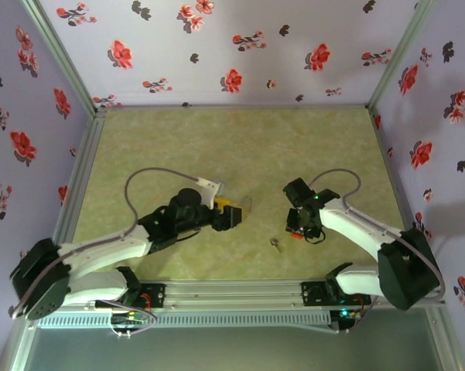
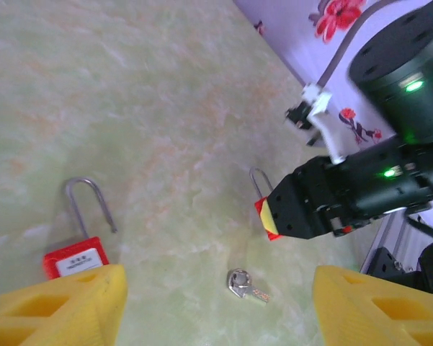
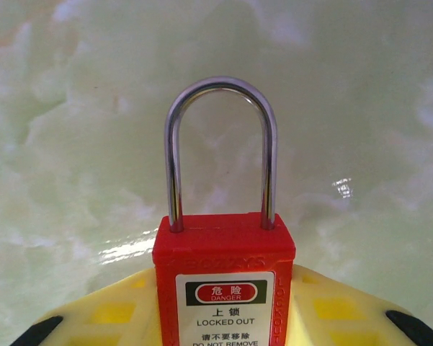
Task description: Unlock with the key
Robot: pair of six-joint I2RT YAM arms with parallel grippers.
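Note:
A small silver key (image 2: pixel 245 284) lies flat on the table (image 2: pixel 166 108), seen between my left gripper's (image 2: pixel 220 310) yellow fingers (image 2: pixel 57 310) in the left wrist view but well away from them. That gripper is open and holds nothing. In the top view the key (image 1: pixel 276 243) sits between the two grippers. My right gripper (image 3: pixel 223 303) is shut on a red padlock (image 3: pixel 223 252) with a white danger label, whose steel shackle (image 3: pixel 221 94) is seated in the body. In the left wrist view that padlock (image 2: pixel 268 216) pokes out of the right gripper just beyond the key.
Another red padlock (image 2: pixel 76 258) appears by my left finger in the left wrist view, one leg of its shackle (image 2: pixel 86 198) looking free of the body. Floral walls (image 1: pixel 232 46) enclose the table on three sides, with a metal rail (image 1: pixel 240 292) along the near edge.

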